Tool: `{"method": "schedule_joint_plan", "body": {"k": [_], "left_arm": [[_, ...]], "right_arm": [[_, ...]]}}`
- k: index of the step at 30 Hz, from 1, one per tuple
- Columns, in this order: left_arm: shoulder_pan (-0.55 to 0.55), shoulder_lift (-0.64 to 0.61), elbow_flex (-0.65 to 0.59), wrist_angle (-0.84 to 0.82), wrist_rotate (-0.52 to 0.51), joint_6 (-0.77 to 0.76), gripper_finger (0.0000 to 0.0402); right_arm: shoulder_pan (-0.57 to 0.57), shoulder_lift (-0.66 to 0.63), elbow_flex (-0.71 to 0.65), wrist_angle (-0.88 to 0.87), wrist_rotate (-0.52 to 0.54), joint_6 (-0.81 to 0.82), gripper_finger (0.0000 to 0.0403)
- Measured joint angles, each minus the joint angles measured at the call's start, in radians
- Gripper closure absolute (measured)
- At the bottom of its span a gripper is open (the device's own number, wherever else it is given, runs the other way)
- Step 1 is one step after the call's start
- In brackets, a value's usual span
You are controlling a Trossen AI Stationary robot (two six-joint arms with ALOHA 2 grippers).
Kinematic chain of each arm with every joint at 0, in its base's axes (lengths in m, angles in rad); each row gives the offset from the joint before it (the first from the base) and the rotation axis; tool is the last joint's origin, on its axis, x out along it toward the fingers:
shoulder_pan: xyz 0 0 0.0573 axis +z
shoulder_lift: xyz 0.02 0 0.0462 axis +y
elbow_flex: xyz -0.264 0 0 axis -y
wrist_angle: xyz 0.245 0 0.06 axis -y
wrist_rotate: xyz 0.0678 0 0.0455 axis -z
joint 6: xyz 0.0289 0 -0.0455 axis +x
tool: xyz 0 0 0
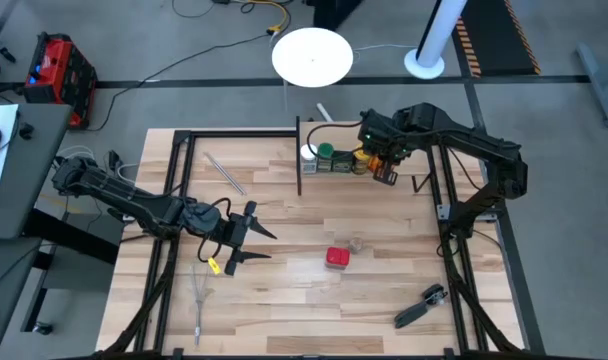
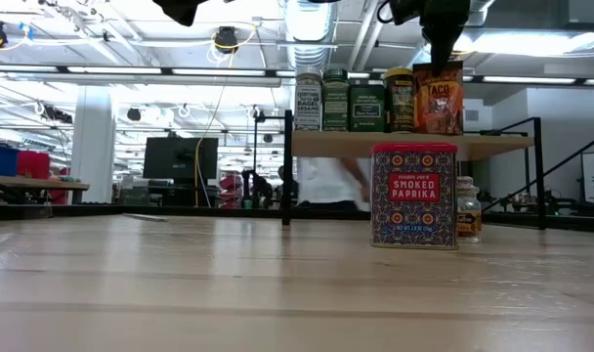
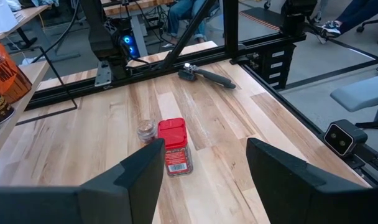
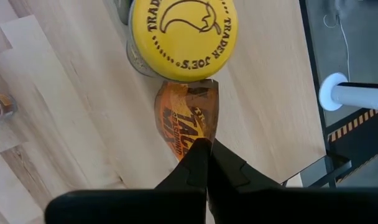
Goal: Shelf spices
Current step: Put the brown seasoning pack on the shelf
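The shelf board (image 2: 492, 144) carries a white-capped jar (image 1: 309, 153), a green-capped jar (image 1: 326, 152), a dark square tin (image 2: 366, 106) and a yellow-capped jar (image 4: 183, 34). My right gripper (image 4: 204, 144) hangs over the row's right end, shut on an orange taco packet (image 2: 437, 98). On the table, a red paprika tin (image 1: 337, 258) stands upright beside a small clear jar (image 1: 357, 243). My left gripper (image 1: 272, 247) hovers open left of that tin, its fingers pointing at the tin (image 3: 175, 146) and clear of it. My right gripper pinches the orange packet's top edge (image 4: 200, 134) between its two shut fingers, coming from above and pointing down. The packet hangs upright below the fingers beside the yellow-capped jar, with its lower edge (image 2: 438, 130) at the level of the shelf board.
A wire whisk (image 1: 199, 300) lies near the left front, and a small yellow tag (image 1: 213, 265) hangs on the left gripper's cable. A thin metal tool (image 1: 224, 172) lies behind the left arm. A black-handled tool (image 1: 421, 305) lies at the right front. Black frame rails (image 1: 449, 250) border the table.
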Motion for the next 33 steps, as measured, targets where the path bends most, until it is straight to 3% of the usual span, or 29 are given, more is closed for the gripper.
{"method": "schedule_joint_plan", "body": {"k": [33], "left_arm": [[0.0, 0.0, 0.0, -0.001, 0.0, 0.0, 0.0183]], "right_arm": [[0.0, 0.0, 0.0, 0.001, -0.003, 0.032, 0.0304]]}}
